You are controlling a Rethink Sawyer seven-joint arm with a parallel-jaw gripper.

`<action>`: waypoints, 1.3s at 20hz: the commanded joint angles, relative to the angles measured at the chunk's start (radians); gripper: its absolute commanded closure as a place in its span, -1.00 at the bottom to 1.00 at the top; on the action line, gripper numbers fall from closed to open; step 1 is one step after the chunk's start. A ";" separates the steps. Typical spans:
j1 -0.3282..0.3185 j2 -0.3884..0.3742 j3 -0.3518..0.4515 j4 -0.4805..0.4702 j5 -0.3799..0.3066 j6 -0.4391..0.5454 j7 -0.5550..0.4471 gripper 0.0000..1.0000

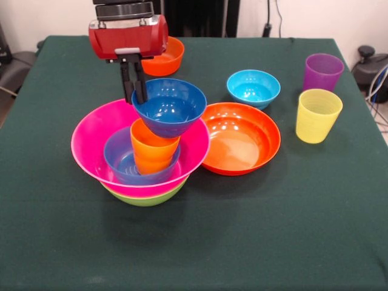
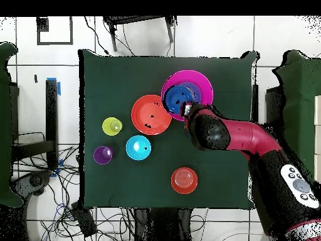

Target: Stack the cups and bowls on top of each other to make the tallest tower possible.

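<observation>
The tower stands left of centre: a lime green bowl (image 1: 145, 198) at the bottom, the big pink bowl (image 1: 91, 142) in it, a small blue bowl (image 1: 118, 159) inside that, and an orange cup (image 1: 151, 148) upright in the blue bowl. A dark blue bowl (image 1: 173, 109) rests, slightly tilted, on the orange cup. My gripper (image 1: 134, 91) is shut on the dark blue bowl's left rim. From overhead the gripper (image 2: 186, 112) is at the edge of the dark blue bowl (image 2: 175, 97), over the pink bowl (image 2: 200, 81).
A shallow orange bowl (image 1: 239, 136) touches the tower's right side. A cyan bowl (image 1: 253, 88), a purple cup (image 1: 322, 71) and a yellow cup (image 1: 317, 115) stand to the right. A small orange bowl (image 1: 167, 59) sits behind my gripper.
</observation>
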 commanded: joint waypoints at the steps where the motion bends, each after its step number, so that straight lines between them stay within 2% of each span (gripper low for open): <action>1: 0.016 0.048 0.025 -0.052 -0.098 -0.006 -0.061 1.00; 13: 0.014 0.011 0.022 -0.032 -0.086 0.009 -0.050 1.00; 26: -0.018 -0.009 0.057 -0.027 -0.070 0.052 -0.084 1.00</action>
